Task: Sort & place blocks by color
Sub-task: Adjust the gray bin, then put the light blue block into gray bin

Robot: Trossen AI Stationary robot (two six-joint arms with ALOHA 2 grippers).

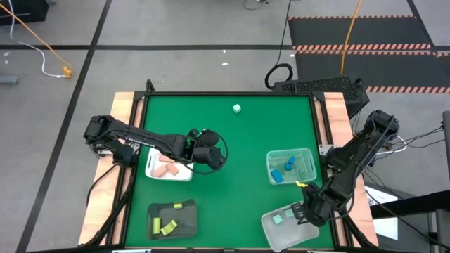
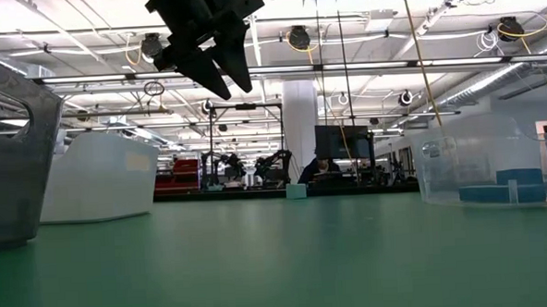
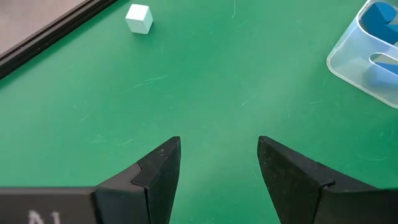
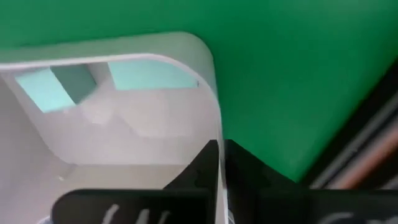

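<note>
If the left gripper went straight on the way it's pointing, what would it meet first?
Probably bare green table. The left gripper, fingers open and empty, has nothing directly ahead; the mint block lies off to one side and the clear bin to the other.

Both arms are black, built of jointed segments with rounded housings at the joints. The left arm point(image 1: 140, 138) carries a looped black cable beside its wrist and a small green spot on the wrist housing. Its fingers point(image 3: 158, 177) are matte black wedges, tapering to blunt angular tips, with a stepped notch on each outer edge. A pale marking shows on the bar beneath them. The right arm point(image 1: 355, 158) has black cables trailing from its base.
</note>
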